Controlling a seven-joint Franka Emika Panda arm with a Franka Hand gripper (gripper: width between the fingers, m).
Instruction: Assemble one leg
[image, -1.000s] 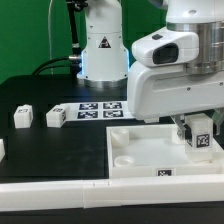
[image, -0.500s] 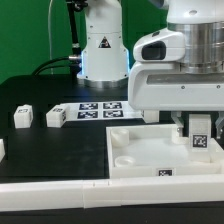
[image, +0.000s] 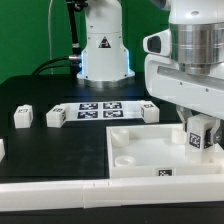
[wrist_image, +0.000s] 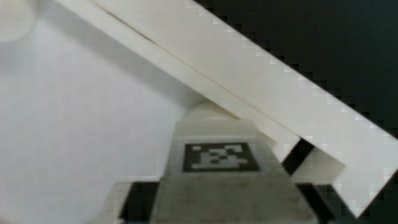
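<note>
White surface (image: 60, 145) lies under my gripper (image: 199, 140), which I see clamped on the leg (wrist_image: 219, 155), holding it over the white tabletop (image: 150, 150) just below.

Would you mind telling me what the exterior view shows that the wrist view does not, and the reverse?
Only the exterior view shows the marker board, three loose white blocks on the black table, and the arm's base.

Only the wrist view shows the tag face of the held leg straight on, with the dark fingers flanking it.

Both show the gripper shut on the leg over the large white tabletop piece.
</note>
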